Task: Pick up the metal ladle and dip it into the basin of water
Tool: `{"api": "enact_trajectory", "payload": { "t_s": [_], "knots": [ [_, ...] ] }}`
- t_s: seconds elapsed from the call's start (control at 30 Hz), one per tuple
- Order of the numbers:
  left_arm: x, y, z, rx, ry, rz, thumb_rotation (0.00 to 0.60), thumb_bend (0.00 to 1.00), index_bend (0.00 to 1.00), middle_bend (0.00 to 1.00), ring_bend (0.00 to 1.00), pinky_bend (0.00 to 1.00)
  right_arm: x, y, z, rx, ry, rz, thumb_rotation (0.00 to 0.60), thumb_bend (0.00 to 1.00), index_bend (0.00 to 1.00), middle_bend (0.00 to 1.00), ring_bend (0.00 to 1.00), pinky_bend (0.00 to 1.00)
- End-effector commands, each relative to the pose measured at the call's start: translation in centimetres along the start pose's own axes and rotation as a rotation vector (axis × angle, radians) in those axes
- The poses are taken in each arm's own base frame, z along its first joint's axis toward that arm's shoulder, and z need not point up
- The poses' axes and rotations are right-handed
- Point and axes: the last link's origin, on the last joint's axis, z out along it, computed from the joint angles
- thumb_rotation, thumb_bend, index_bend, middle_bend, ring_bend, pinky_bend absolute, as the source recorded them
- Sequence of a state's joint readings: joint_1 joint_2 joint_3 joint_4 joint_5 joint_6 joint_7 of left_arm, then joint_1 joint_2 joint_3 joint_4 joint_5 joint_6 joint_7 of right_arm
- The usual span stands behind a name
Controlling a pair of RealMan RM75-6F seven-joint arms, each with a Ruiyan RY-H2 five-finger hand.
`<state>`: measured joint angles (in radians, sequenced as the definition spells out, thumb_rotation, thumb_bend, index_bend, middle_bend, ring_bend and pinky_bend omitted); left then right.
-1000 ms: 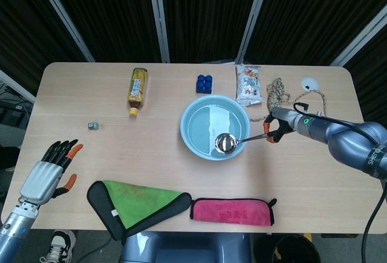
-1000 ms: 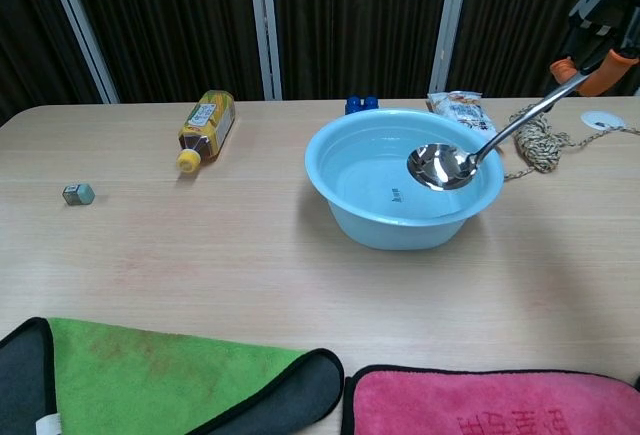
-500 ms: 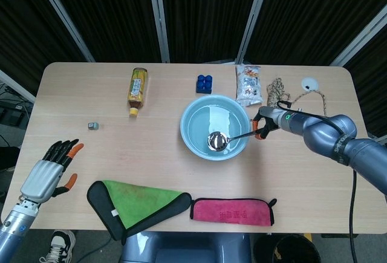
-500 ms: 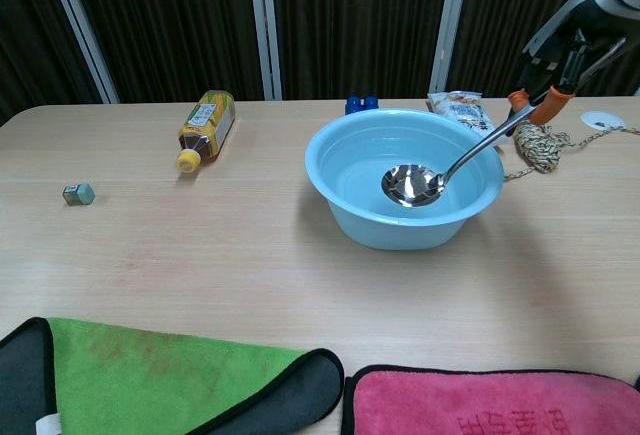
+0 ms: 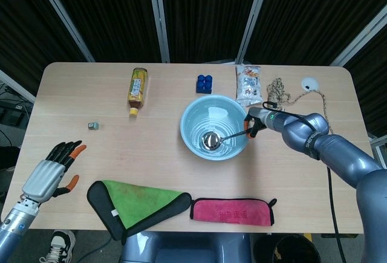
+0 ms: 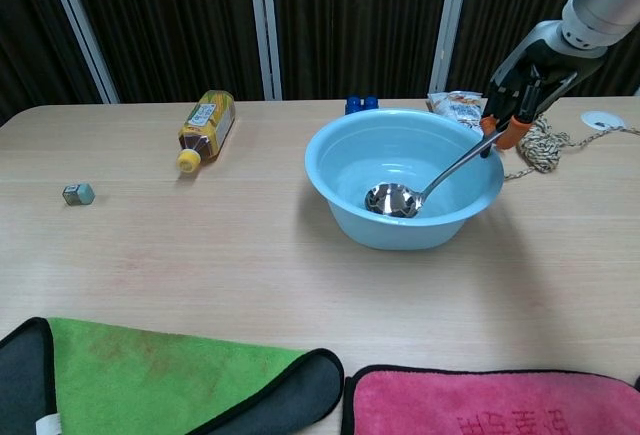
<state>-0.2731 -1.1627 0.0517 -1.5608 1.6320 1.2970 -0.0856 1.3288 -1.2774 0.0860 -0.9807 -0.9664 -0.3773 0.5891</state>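
A light blue basin (image 5: 193,113) (image 6: 345,210) holding water stands mid-table. The metal ladle (image 5: 211,140) (image 6: 393,200) has its bowl down inside the basin, and its handle slants up over the right rim. My right hand (image 5: 253,124) (image 6: 518,90) grips the handle's end just past the basin's right edge, black fingers with orange tips wrapped on it. My left hand (image 5: 49,173) hovers at the table's front left corner, fingers spread, holding nothing; the chest view does not show it.
A tea bottle (image 5: 137,89) lies at the back left, blue blocks (image 5: 204,83) and a snack packet (image 5: 248,85) behind the basin, a rope coil (image 5: 277,94) and white disc (image 5: 309,84) at the right. A small cube (image 5: 92,126) sits left. Green cloth (image 5: 136,205) and pink cloth (image 5: 231,210) lie along the front edge.
My right hand moved left toward the basin and lowered the ladle; its bowl went from over the water near the right side to further left and lower in the basin. The left hand stayed put.
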Motion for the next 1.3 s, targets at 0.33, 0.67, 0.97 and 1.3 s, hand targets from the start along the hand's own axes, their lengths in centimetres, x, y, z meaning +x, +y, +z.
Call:
{"api": "enact_trajectory", "payload": {
  "t_s": [0.33, 0.67, 0.97, 1.3],
  "knots": [
    [0.4, 0.1, -0.5, -0.033, -0.003, -0.023, 0.600, 0.48, 0.00, 0.00, 0.00, 0.00, -1.0, -0.5, -0.1, 0.019, 0.014, -0.013, 0.600, 0.57, 0.88, 0.17, 0.00, 0.00],
    [0.8, 0.0, -0.7, -0.049, -0.005, -0.041, 0.600, 0.48, 0.00, 0.00, 0.00, 0.00, -2.6, -1.4, -0.2, 0.056, 0.007, -0.027, 0.600, 0.57, 0.86, 0.17, 0.00, 0.00],
    [0.9, 0.0, -1.0, -0.063, 0.000, -0.048, 0.600, 0.48, 0.00, 0.00, 0.00, 0.00, -3.5, -1.6, -0.1, 0.068, 0.004, -0.027, 0.600, 0.57, 0.85, 0.17, 0.00, 0.00],
    [0.8, 0.0, -0.8, -0.063, -0.005, -0.047, 0.600, 0.48, 0.00, 0.00, 0.00, 0.00, -3.1, -1.2, -0.1, 0.050, 0.014, -0.014, 0.600, 0.57, 0.85, 0.17, 0.00, 0.00]
  ]
}}
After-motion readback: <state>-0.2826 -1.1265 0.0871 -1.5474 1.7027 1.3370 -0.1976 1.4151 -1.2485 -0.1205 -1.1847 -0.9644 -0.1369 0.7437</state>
